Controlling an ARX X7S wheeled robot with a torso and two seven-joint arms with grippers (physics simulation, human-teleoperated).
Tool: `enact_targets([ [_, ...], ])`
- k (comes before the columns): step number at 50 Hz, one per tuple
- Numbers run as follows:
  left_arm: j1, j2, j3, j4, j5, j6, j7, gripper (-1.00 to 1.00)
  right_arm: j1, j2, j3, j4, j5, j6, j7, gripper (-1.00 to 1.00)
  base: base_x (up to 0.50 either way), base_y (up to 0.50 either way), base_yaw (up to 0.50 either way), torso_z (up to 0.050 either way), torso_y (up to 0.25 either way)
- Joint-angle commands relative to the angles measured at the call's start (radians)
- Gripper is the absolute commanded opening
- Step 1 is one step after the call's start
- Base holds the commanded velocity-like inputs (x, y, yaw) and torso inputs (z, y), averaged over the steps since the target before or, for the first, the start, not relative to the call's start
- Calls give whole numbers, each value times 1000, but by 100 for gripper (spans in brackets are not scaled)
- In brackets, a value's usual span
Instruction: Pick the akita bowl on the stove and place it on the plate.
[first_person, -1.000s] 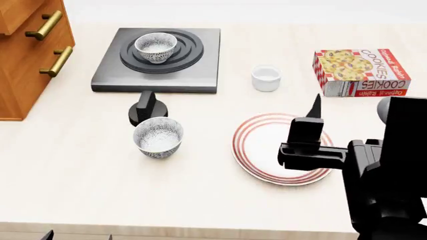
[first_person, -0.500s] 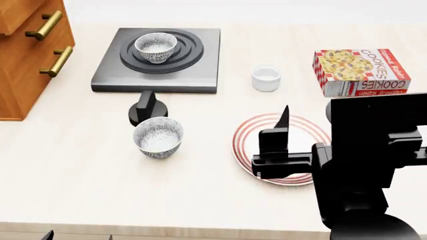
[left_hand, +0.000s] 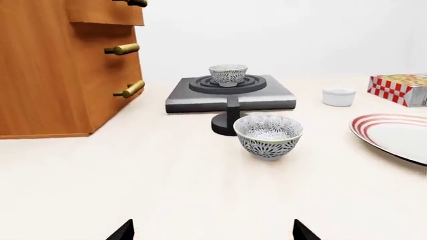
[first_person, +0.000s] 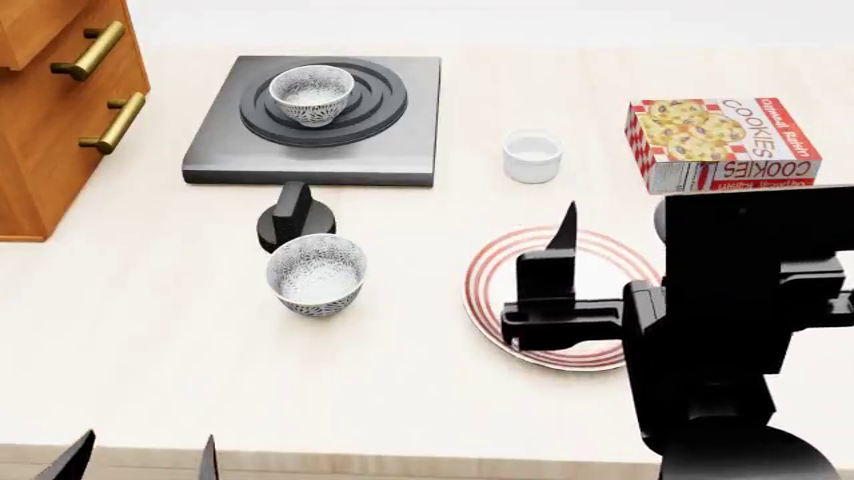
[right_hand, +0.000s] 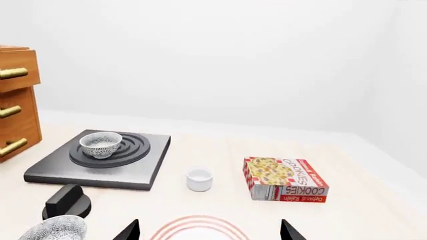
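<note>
On far-left stove (first_person: 314, 120), akita bowl (first_person: 311, 95) sits upright on burner rings: small, deep, white with dense black-grey speckle inside and out. Second speckled bowl (first_person: 318, 274) stands nearer, beside black knob (first_person: 294, 215). Plate (first_person: 561, 296), white with red rings, lies right. Right gripper (first_person: 558, 262) above plate, fingers spread, empty. Left gripper (first_person: 140, 462) at near edge, fingers spread, empty.

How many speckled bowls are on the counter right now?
2. One speckled bowl sits on the stove burner rings. The other bowl stands on the counter just in front of the black knob, left of the plate. None seems hidden.
</note>
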Motion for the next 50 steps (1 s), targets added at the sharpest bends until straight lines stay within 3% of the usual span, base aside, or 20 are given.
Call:
enact_targets([
  [1,-107,-20,-40,164,-92,-226,-18,100,-5,-11,26,5,9,-34,2,100,0,0,0,0,0],
  [7,-212,-34,-39,246,-124,-391,-35,100,-7,-17,38,-2,16,-37,4,100,0,0,0,0,0],
  [11,-364,-27,-24,251,-140,-541,-50,100,-8,-20,47,-1,20,-45,5,100,0,0,0,0,0],
  [12,-514,17,-20,101,-143,-691,-47,100,-6,-20,53,-9,30,-42,-4,100,0,0,0,0,0],
  [13,-664,18,-16,-30,-141,-687,-46,100,-4,-20,52,-9,30,-40,-3,100,0,0,0,0,0],
  [50,-696,-1,20,-50,-151,-686,-49,100,-10,-12,54,-5,56,-51,5,100,0,-7,0,0,0],
])
